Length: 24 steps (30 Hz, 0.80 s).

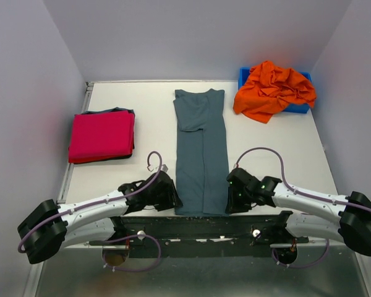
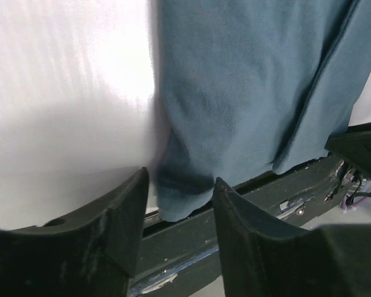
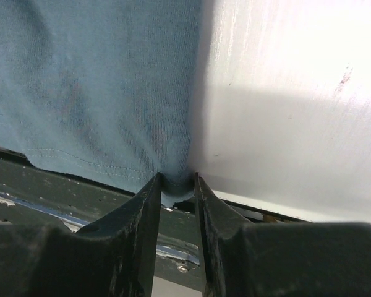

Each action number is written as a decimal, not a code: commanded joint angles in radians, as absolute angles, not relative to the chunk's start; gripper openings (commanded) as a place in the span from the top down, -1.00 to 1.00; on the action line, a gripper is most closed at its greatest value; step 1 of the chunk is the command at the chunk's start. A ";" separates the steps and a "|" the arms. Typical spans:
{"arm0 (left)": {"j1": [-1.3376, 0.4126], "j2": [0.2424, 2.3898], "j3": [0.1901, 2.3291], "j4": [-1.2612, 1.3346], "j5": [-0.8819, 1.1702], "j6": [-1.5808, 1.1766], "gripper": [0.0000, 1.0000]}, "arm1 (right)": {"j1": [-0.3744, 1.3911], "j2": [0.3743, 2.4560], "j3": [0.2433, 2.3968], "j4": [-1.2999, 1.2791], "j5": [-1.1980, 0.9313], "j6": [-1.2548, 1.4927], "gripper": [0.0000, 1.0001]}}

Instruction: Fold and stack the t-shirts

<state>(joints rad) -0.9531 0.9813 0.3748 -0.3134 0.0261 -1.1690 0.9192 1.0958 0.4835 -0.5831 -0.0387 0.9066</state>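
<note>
Closest to the right wrist camera, the right gripper (image 3: 176,182) has its jaws drawn narrow and pinches the near right corner of the slate grey-blue t-shirt (image 3: 99,80), with a small bunch of hem caught between the pads. In the left wrist view, the left gripper (image 2: 179,185) stands with its jaws spread. The shirt's near left corner hangs in the gap between them, and neither finger visibly presses it.

From above, this shirt lies as a long narrow strip down the middle of the table (image 1: 148,105), running from 6 o'clock to 12 o'clock. Its near hem reaches the table's near edge, over the dark frame (image 1: 204,224). The grippers sit at the strip's 7 and 5 o'clock corners.

At 9 o'clock on the table lies the magenta-red t-shirt (image 1: 102,136), folded flat and well apart from both grippers. At 1 o'clock the orange t-shirt (image 1: 273,88) is crumpled over the blue bin (image 1: 302,109).
</note>
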 commanded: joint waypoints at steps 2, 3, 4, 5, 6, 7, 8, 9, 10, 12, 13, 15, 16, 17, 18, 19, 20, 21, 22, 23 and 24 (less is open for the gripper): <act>-0.983 1.052 0.385 -0.227 0.060 -1.196 -0.04 | 0.919 1.115 0.468 -0.549 -0.063 0.885 0.29; -0.994 1.058 0.384 -0.224 0.063 -1.203 0.00 | 0.919 1.117 0.469 -0.551 -0.064 0.885 0.30; -1.002 1.065 0.383 -0.222 0.067 -1.209 0.07 | 0.920 1.117 0.468 -0.551 -0.067 0.884 0.32; -1.008 1.066 0.382 -0.221 0.071 -1.213 0.18 | 0.919 1.115 0.466 -0.549 -0.072 0.885 0.35; -1.015 1.066 0.379 -0.224 0.077 -1.219 0.24 | 0.919 1.112 0.465 -0.549 -0.077 0.885 0.37; -1.022 1.060 0.380 -0.230 0.080 -1.226 0.27 | 0.919 1.109 0.460 -0.552 -0.083 0.885 0.38; -1.029 1.054 0.380 -0.247 0.078 -1.232 0.27 | 0.919 1.103 0.456 -0.555 -0.089 0.888 0.38; -1.035 1.045 0.379 -0.256 0.077 -1.238 0.27 | 0.919 1.097 0.453 -0.552 -0.095 0.890 0.41; -1.042 1.037 0.373 -0.259 0.075 -1.242 0.28 | 0.919 1.088 0.446 -0.551 -0.098 0.894 0.43; -1.045 1.023 0.362 -0.259 0.075 -1.252 0.38 | 0.919 1.074 0.437 -0.549 -0.098 0.897 0.55; -1.045 1.019 0.357 -0.255 0.074 -1.255 0.56 | 0.919 1.068 0.437 -0.552 -0.098 0.900 0.73; -1.045 1.008 0.357 -0.255 0.077 -1.258 0.84 | 0.919 1.060 0.448 -0.566 -0.097 0.905 0.99; -1.045 1.002 0.362 -0.261 0.078 -1.256 1.00 | 0.919 1.055 0.457 -0.580 -0.097 0.905 0.99; -1.046 0.994 0.370 -0.273 0.077 -1.256 1.00 | 0.920 1.048 0.466 -0.592 -0.095 0.905 0.99; -1.045 0.983 0.382 -0.284 0.072 -1.253 1.00 | 0.919 1.033 0.480 -0.607 -0.092 0.905 0.99; -1.045 0.971 0.397 -0.294 0.068 -1.249 1.00 | 0.919 1.016 0.495 -0.623 -0.087 0.900 0.99; -1.045 0.957 0.412 -0.301 0.057 -1.244 1.00 | 0.919 1.002 0.518 -0.639 -0.077 0.897 0.99; -1.040 0.948 0.438 -0.311 0.043 -1.235 1.00 | 0.919 0.985 0.541 -0.658 -0.066 0.896 0.99; -1.028 0.942 0.466 -0.321 0.035 -1.221 1.00 | 0.914 0.976 0.575 -0.679 -0.049 0.890 0.99; -1.010 0.942 0.497 -0.322 0.040 -1.194 1.00 | 0.910 0.968 0.606 -0.701 -0.035 0.873 0.99; -0.979 0.945 0.521 -0.318 0.047 -1.171 1.00 | 0.890 0.965 0.641 -0.719 -0.026 0.861 0.99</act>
